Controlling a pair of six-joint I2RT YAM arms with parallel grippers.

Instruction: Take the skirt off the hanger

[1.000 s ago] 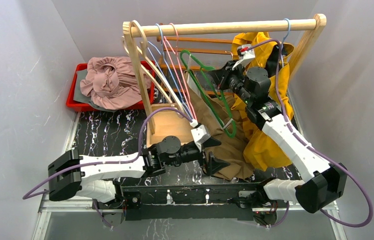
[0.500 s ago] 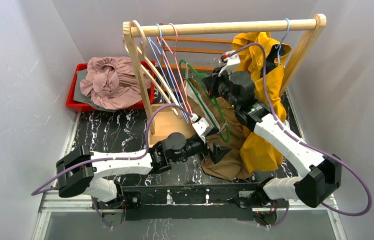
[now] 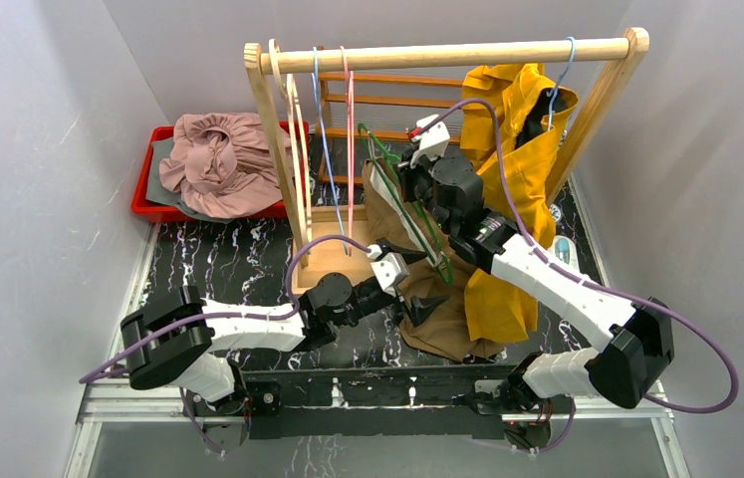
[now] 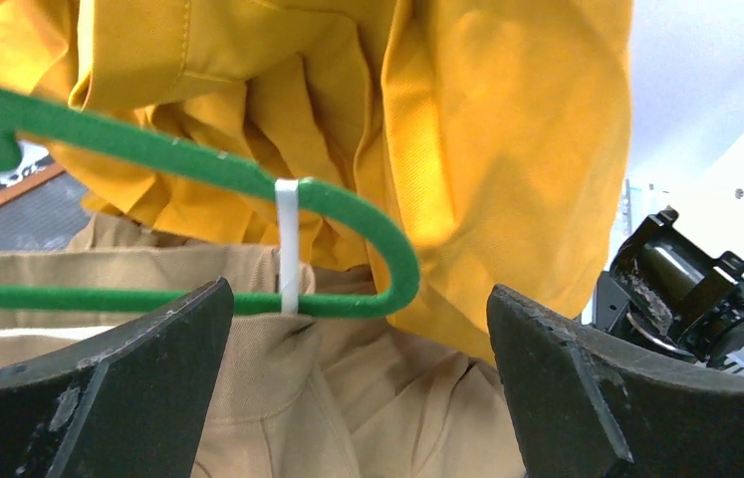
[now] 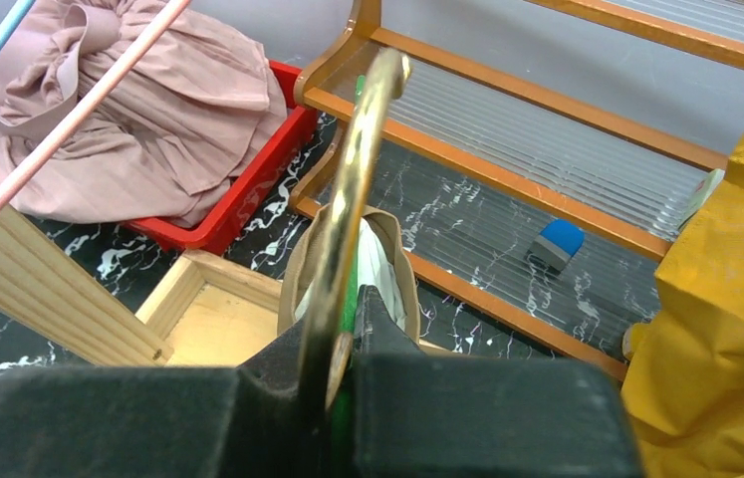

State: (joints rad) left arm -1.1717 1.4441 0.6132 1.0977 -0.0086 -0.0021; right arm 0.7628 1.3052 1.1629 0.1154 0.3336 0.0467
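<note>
the right gripper [image 5: 343,370] is clamping nearly shut on the gold hook [image 5: 350,189] of the green hanger [image 3: 434,241], with the hook rising straight up out of the narrow slot between its fingers and the hanger's green neck showing just below them. the left gripper [image 4: 358,295] is standing spread as wide as it goes and is holding nothing. its two dark fingers [image 4: 128,378] are sitting on either side of the hanger's rounded end, which is lying in the gap between the fingertips without touching either one. the tan skirt [image 4: 278,418] is hanging on the hanger by a thin white loop [image 4: 288,244], which is looping over the green bar just inside the left finger. the skirt's waistband is bunching right below that bar, between and beneath the open fingers, and in the top view its cloth is draping down from under the right gripper and pooling just beyond the left fingertips. a yellow garment [image 4: 467,129] is hanging directly behind the hanger's end, past the open fingers. beyond the right fingers a pink garment [image 5: 148,119] is lying heaped in a red tray [image 5: 248,204], and a wooden box [image 5: 210,324] is sitting below the hook.
</note>
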